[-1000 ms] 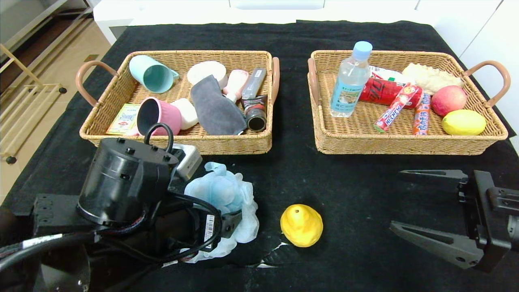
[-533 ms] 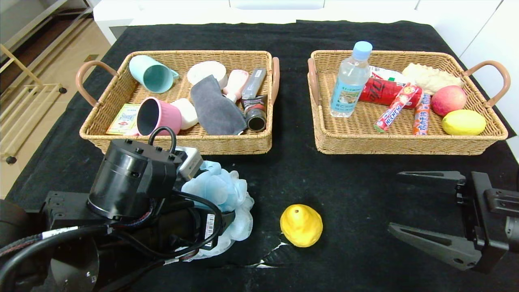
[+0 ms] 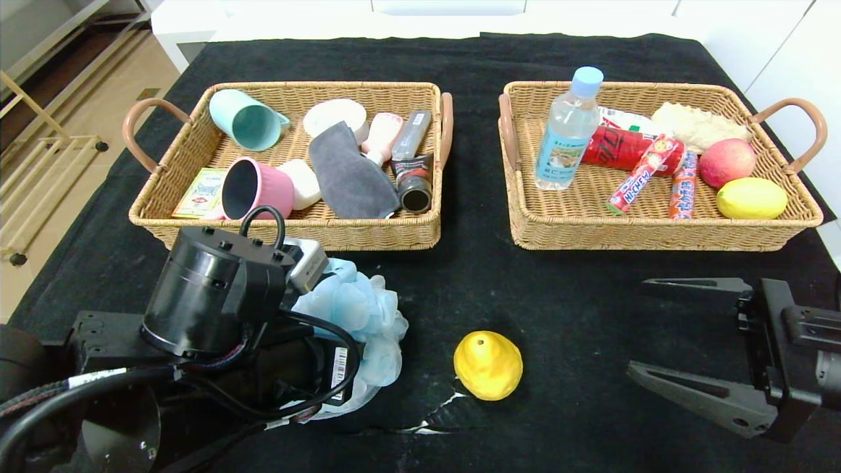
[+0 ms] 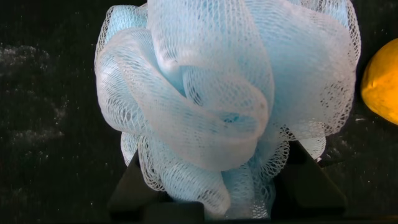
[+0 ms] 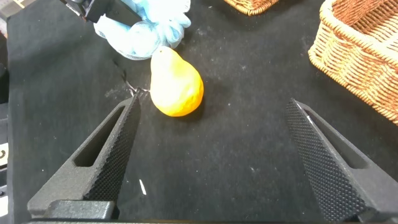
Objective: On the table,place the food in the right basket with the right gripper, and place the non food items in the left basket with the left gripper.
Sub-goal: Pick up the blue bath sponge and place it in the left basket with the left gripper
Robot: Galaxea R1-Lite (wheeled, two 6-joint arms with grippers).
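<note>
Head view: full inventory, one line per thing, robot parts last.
table: 1, black cloth with a small white tear near the front edge.
left basket: 1, tan wicker, rear left; holds a teal cup, pink pot, white soap bar, grey cloth, plus tubes, a white round piece and a packet.
right basket: 1, tan wicker, rear right; holds a clear bottle, sausage stick, red apple, lemon, plus red snack packs.
mesh puff: 1, pale blue, on the cloth front left.
pear: 1, yellow, on the cloth front centre.
left claw: 1, black, fingers either side of the mesh puff.
right claw: 1, black, open, front right.
</note>
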